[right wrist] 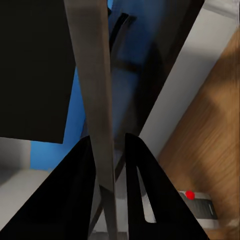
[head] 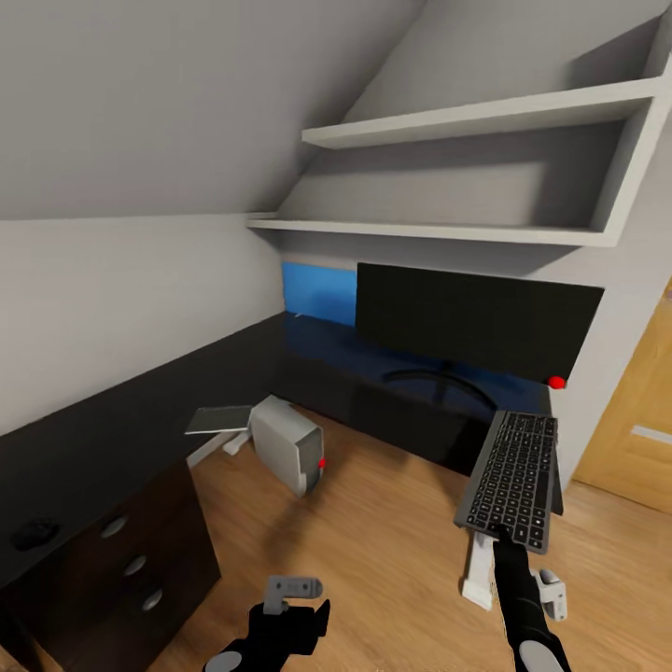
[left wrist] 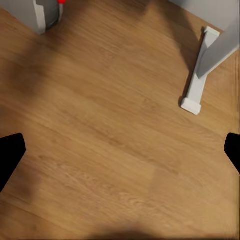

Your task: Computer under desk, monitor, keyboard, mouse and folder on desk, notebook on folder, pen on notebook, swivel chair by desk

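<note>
The black right arm reaches forward and up at the head view's lower right; its right gripper point(head: 505, 534) is clamped on the near edge of the flat grey keyboard with black keys point(head: 511, 478), one dark finger on each face; the left gripper point(head: 297, 611) hangs low, fingers spread wide.

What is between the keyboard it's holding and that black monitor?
In the head view, bare desk and the monitor's curved stand lie between the keyboard, held in the right end effector, and the monitor.
</note>
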Motion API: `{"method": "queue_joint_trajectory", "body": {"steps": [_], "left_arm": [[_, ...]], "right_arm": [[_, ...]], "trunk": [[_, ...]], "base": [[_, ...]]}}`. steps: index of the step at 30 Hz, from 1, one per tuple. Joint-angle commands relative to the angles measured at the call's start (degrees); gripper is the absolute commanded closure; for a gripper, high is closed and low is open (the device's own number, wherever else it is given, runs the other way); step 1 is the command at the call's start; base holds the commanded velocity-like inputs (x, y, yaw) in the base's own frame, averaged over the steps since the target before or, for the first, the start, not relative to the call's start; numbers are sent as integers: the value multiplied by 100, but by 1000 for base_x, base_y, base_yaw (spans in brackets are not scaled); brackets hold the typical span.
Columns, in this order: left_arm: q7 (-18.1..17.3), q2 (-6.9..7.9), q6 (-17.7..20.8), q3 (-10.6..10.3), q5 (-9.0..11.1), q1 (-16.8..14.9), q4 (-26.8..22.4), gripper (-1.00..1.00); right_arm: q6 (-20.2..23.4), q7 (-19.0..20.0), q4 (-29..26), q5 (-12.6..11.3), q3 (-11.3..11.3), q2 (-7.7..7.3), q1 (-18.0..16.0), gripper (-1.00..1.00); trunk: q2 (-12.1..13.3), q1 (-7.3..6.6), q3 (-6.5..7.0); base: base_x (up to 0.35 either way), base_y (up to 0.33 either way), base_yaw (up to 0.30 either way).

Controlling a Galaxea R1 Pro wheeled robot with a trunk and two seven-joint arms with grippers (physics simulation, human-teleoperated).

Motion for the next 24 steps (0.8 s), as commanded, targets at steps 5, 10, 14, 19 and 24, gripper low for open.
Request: {"method": "queue_joint_trajectory", "body": {"steps": [5,10,14,19,24], "left_arm": [[58,4,6,-14,59,-6,-9,-100],[58,5,6,-14,60,-6,-9,-100],[58,4,6,-14,61,-6,-9,-100],[58,4,6,-15,61,-6,-9,-100],[58,4,6,-14,61,-6,-9,-100]], "right_arm": [[-18,55,1,-55,7,-2,-4,100],[-88,58,2,-55,7,-2,-4,100],[-102,75,0,-110,10,-4,-4,100],[-98,93,-24,-163,10,-2,-4,100],[-97,95,-47,-169,7,-2,-4,100]], "trunk": [[-4,0,-17],[-4,0,-29],[-4,0,-32],[-4,0,-33],[-4,0,-33]], "base": [[0,0,-259],[0,0,-249],[0,0,-67],[0,0,-12],[0,0,-1]]}}
